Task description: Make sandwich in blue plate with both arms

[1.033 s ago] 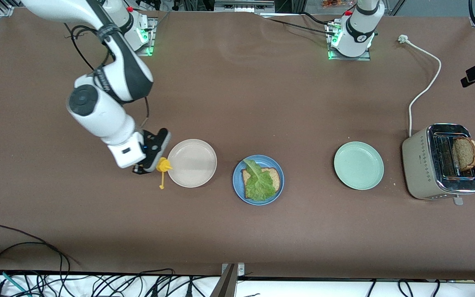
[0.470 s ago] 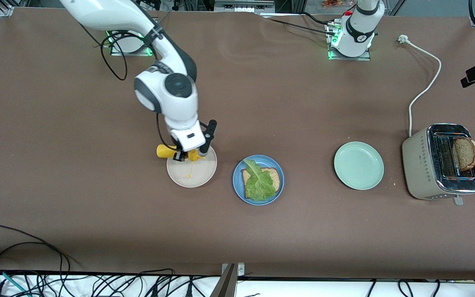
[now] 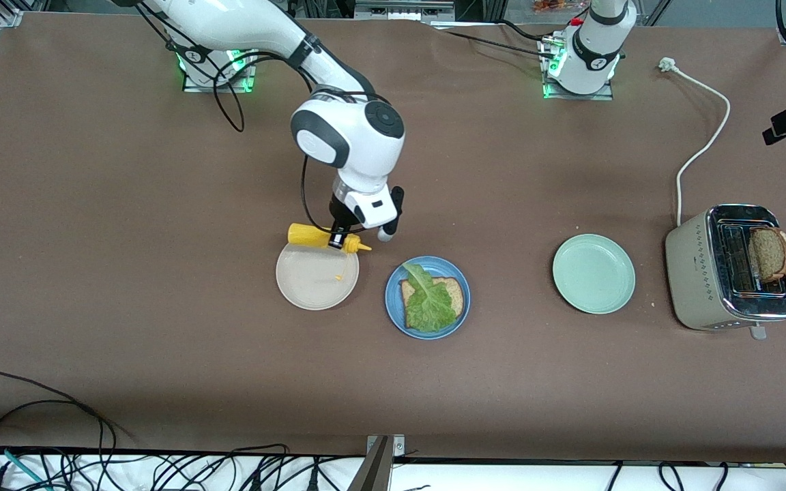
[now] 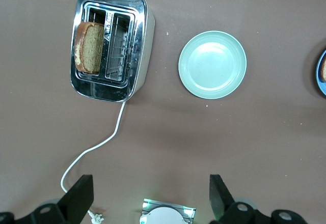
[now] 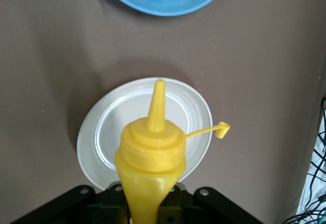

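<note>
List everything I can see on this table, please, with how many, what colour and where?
blue plate: one, sky blue, mid-table, beside the beige plate.
bread slice: one, speckled brown, on the blue plate.
lettuce leaf: one, green, on that bread slice.
beige plate: one, toward the right arm's end.
mint green plate: one, between the blue plate and the toaster.
toaster: one, silver, at the left arm's end.
second bread slice: one, brown, standing in a toaster slot.
power cord: one, white, running from the toaster, unplugged.
mustard bottle: one, yellow, held over the beige plate's rim.
right gripper: shut on the mustard bottle.
left gripper: open, high above the table, waiting.
</note>
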You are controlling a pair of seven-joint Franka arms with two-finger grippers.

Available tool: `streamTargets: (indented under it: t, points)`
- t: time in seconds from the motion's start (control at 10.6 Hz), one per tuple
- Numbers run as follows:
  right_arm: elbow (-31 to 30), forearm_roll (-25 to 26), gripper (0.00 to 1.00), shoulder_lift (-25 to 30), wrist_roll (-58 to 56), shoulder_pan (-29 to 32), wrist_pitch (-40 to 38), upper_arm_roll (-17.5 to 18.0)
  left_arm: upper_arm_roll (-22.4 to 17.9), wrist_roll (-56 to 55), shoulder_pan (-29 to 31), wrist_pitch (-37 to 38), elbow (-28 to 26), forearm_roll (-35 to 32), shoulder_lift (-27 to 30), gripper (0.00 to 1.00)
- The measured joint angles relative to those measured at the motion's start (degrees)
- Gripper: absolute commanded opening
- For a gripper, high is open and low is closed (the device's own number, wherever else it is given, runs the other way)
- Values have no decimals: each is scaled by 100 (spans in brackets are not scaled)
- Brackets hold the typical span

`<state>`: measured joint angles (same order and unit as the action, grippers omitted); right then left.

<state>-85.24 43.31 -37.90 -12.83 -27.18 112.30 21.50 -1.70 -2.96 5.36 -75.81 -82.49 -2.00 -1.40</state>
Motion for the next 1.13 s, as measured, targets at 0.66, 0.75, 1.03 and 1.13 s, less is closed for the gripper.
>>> streamTargets:
  t: [0.66, 0.75, 1.03, 1.13]
  points:
    - [1361, 784, 0, -1253, 830, -1173, -968, -530, 0, 0, 3, 0, 0, 0, -1, 100]
    - [1590, 785, 0, -1404, 881, -1288, -1051, -602, 0, 0, 4, 0, 0, 0, -1, 100]
    - [2062, 788, 0, -1809, 1079, -1534, -1094, -873, -3, 0, 73, 0, 0, 0, -5, 100]
    - [2101, 804, 0, -1899, 1084, -1650, -1095, -1031, -3, 0, 87, 0, 0, 9, -5, 100]
